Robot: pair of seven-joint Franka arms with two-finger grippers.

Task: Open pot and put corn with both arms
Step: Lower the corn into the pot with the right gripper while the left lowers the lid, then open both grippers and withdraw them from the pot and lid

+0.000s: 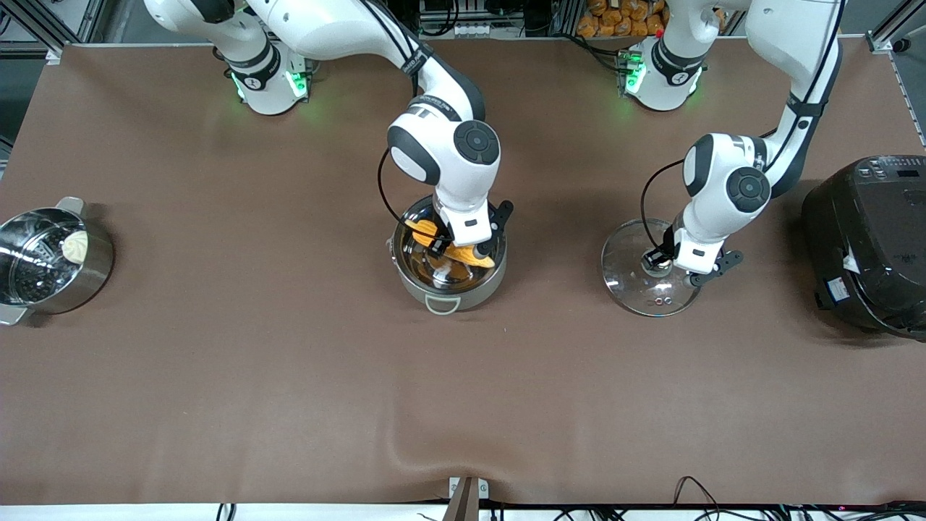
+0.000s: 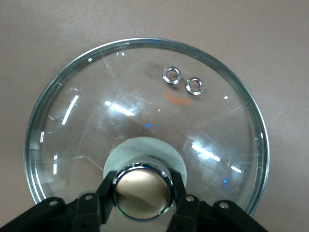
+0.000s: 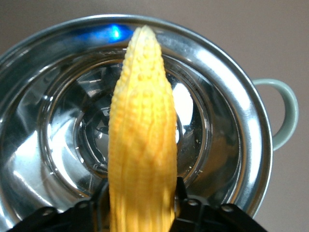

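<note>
Pot [image 1: 448, 286]: mid-bench, lid off, open. Right hand [image 1: 457, 250] over pot, fingers opening around corn [image 1: 463, 253]; right wrist view alone showed cob's tip pointing across steel bowl. Left hand [image 1: 662, 264] closed on knob [image 2: 141, 191] of glass lid [image 1: 629, 286], lid flat on bench beside pot, toward left arm's end; left wrist view showed two steam-vent rings [image 2: 183, 80]. Bench [image 1: 289, 376]: brown cloth. Steamer pot [image 1: 54, 260] and black cooker [image 1: 868, 242] at bench ends.

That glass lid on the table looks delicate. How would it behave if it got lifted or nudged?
The lid is clear glass, so probably breakable if dropped. It lies flat on its wide rim, so it seems unlikely to tip or roll. The left end effector holds only its shiny round knob, which may be slippery.
</note>
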